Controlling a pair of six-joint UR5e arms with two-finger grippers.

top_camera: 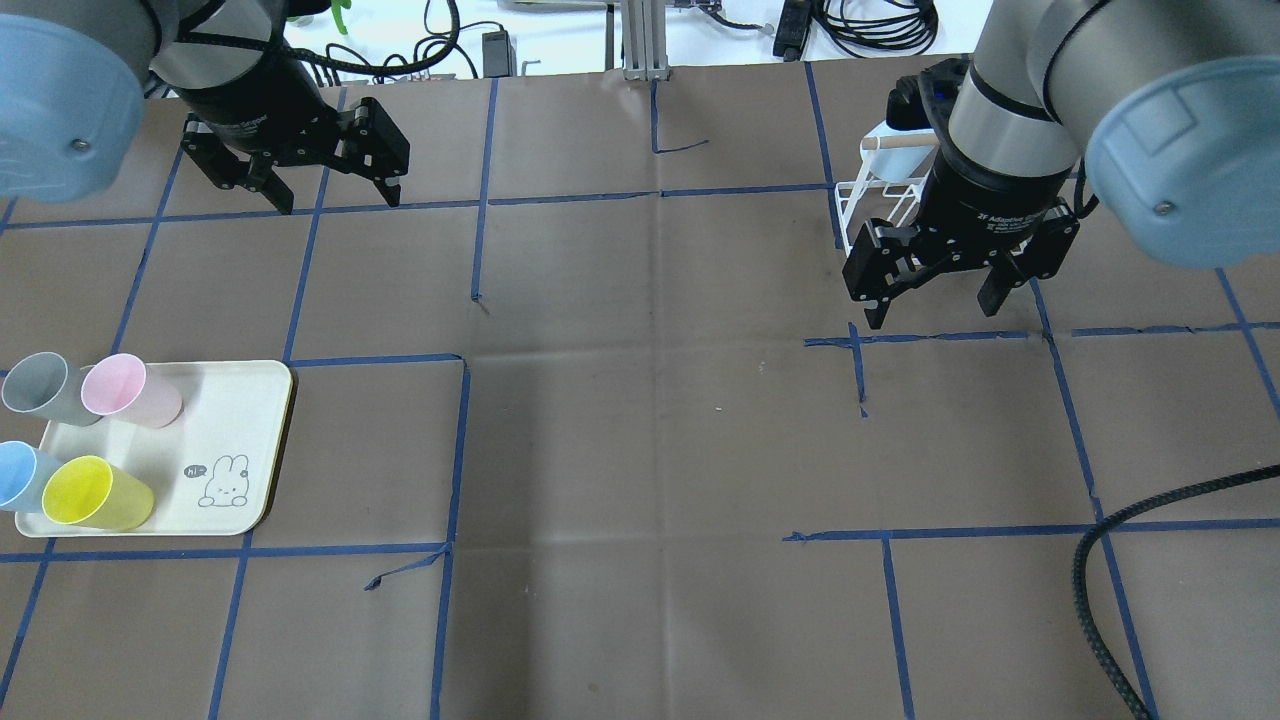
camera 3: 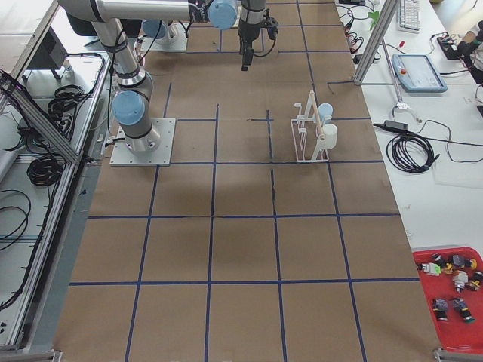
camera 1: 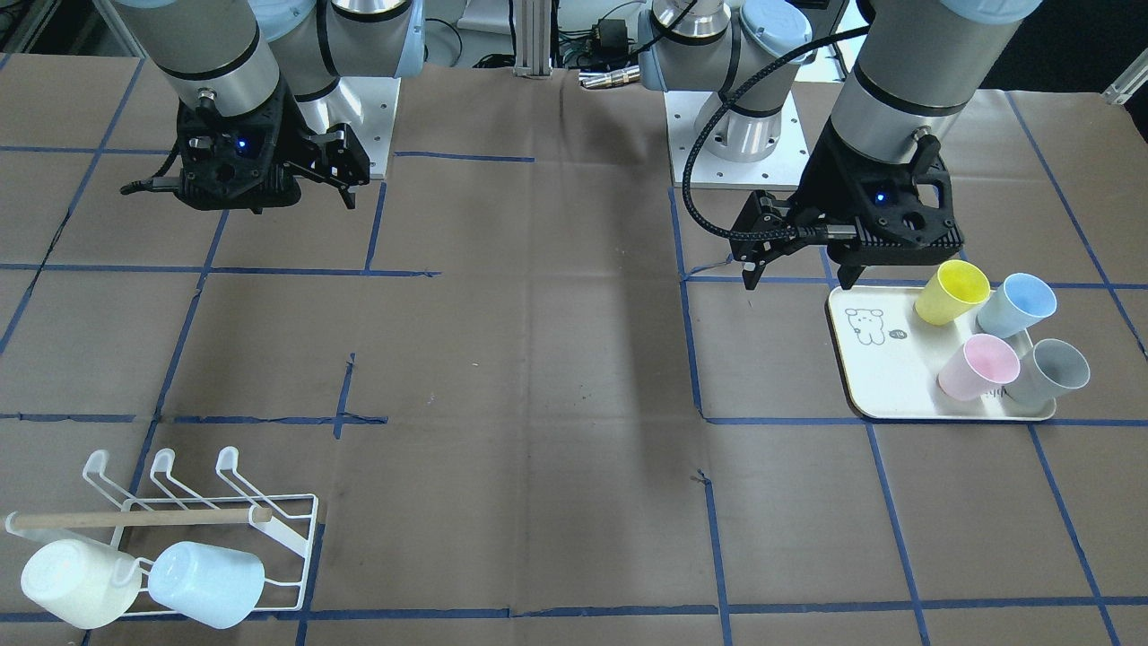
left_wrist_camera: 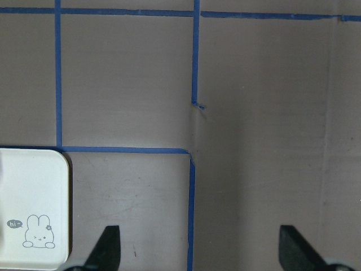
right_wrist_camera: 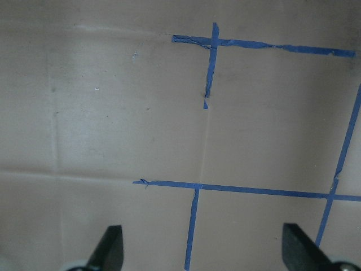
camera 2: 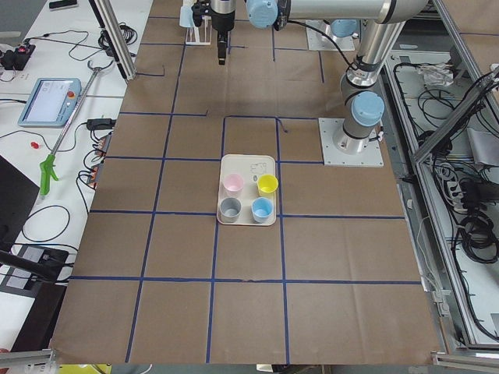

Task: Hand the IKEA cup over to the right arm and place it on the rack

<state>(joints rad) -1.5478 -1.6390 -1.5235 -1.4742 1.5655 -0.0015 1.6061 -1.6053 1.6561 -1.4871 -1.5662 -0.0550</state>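
Observation:
Several cups stand on a cream tray [camera 1: 883, 377]: yellow [camera 1: 952, 292], blue [camera 1: 1018, 303], pink [camera 1: 979, 366] and grey [camera 1: 1049, 370]. My left gripper [camera 1: 798, 269] hangs open and empty just beyond the tray's far edge; in the overhead view it [top_camera: 335, 195] is well above the tray [top_camera: 230, 410]. My right gripper [top_camera: 935, 305] is open and empty over bare table, in front of the white wire rack [camera 1: 206, 511]. The rack holds a white cup [camera 1: 81, 583] and a pale blue cup [camera 1: 206, 583] below its wooden dowel [camera 1: 134, 518].
Brown paper with blue tape lines covers the table. The two arm bases [camera 1: 740, 135] stand at the robot's side. A black cable [top_camera: 1110, 560] loops over the table by the right arm. The left wrist view shows the tray corner [left_wrist_camera: 34, 209].

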